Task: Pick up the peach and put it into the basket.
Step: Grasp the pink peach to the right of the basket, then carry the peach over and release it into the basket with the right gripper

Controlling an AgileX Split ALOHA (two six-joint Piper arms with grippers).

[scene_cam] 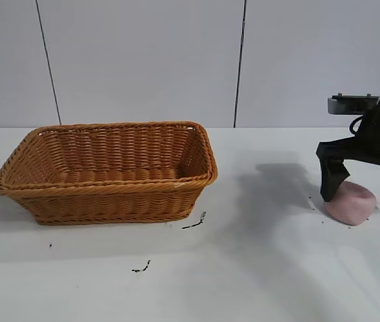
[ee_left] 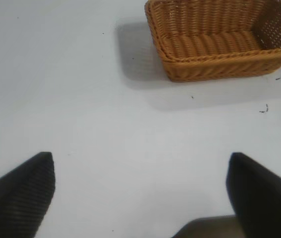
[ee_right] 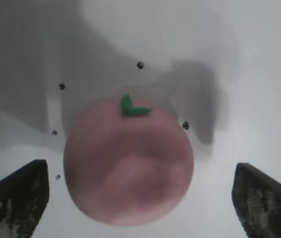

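Observation:
The peach (scene_cam: 352,202) is a pale pink rounded lump lying on the white table at the far right. In the right wrist view the peach (ee_right: 129,161) shows a small green leaf on top. My right gripper (scene_cam: 364,188) is open and low over it, one finger on each side, not touching; in its own view the gripper (ee_right: 140,198) stands wide around the peach. The orange-brown wicker basket (scene_cam: 106,193) stands at the left and holds nothing; it also shows in the left wrist view (ee_left: 219,64). My left gripper (ee_left: 140,188) is open and empty, off to the left.
Small black marks (scene_cam: 194,223) lie on the table in front of the basket, and small dark specks (ee_right: 140,65) dot the table around the peach. A grey wall stands behind the table.

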